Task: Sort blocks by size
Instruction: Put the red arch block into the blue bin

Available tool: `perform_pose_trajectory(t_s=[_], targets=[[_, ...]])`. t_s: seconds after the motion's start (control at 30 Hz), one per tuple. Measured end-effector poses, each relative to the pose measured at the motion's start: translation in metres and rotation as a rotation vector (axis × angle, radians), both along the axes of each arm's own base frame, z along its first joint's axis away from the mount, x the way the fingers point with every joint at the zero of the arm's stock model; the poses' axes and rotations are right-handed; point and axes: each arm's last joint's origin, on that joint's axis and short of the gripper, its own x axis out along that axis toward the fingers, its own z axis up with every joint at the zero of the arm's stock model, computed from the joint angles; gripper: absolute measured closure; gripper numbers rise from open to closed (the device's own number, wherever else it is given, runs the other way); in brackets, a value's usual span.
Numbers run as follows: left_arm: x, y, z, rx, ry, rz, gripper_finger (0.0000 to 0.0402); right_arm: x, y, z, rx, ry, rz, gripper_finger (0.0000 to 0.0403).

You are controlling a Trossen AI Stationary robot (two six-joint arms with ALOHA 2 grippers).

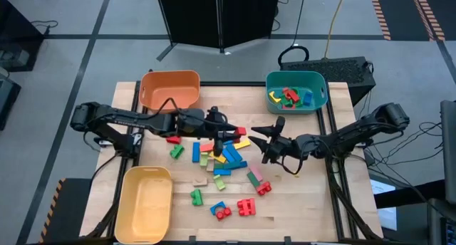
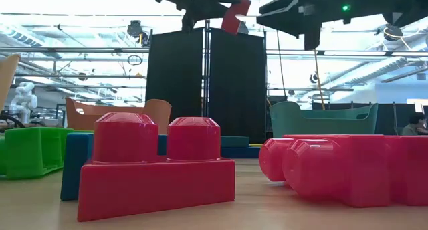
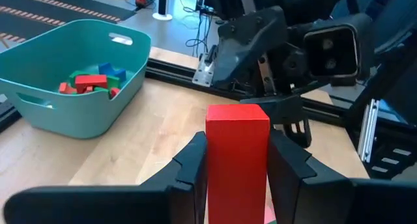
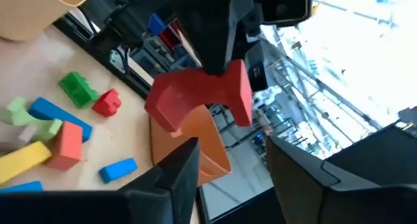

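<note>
My left gripper (image 3: 236, 160) hangs above the middle of the wooden table (image 1: 313, 202), its two dark fingers pressed on either side of a red plastic arch-shaped block (image 3: 237, 160), which it holds raised clear of the pile. My right gripper (image 4: 225, 168) faces it from the right, close by, with its fingers apart and nothing between them; in the right wrist view the red arch sits just beyond those open fingers. I judge this to be a hand-over in mid-air, and that is where the risk lies. If the left fingers let go before the right ones have closed, the arch falls back among the loose plastic blocks (image 1: 224, 159) scattered over the table's centre, and may knock others about. The arch's curved underside offers a poor seat, so a grip taken on the curve could let it twist or squirt out. The two grippers are also near enough that a small misjudged advance would bring them into contact. The teal plastic bin (image 1: 296, 90), at the far right, already holds several small blocks; the orange plastic bin (image 1: 169, 90) at the far left and the yellow plastic bin (image 1: 146, 202) at the near left show none.
</note>
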Motion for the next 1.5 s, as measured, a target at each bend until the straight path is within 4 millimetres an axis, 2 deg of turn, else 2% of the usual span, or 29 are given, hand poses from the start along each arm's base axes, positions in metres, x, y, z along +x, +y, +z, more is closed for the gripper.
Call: perform_pose_trajectory(t_s=[0.2, 0.43, 0.83, 1.03, 1.23, 1.5], targets=[[0.002, 0.003, 0.001, -0.006, -0.023, -0.011, 0.0304, 0.012, -0.004, -0.002, -0.062, 0.010, -0.021, 0.0269], [0.001, 0.004, 0.000, -0.003, -0.010, 0.000, 0.0304, 0.027, -0.008, 0.003, -0.067, 0.007, -0.058, 0.0272], [0.001, 0.003, -0.004, -0.004, 0.024, -0.024, 0.0304, 0.029, -0.008, 0.009, -0.089, -0.020, -0.018, 0.0273], [0.000, 0.002, -0.008, -0.013, 0.067, -0.054, 0.0304, 0.029, -0.007, 0.006, -0.116, 0.014, -0.011, 0.0273], [-0.001, 0.002, -0.010, -0.021, 0.093, -0.057, 0.0304, 0.031, -0.004, -0.001, -0.148, 0.082, 0.110, 0.0273], [-0.001, 0.002, -0.011, -0.023, 0.103, -0.057, 0.0304, 0.031, -0.003, -0.001, -0.142, 0.083, 0.123, 0.0282]])
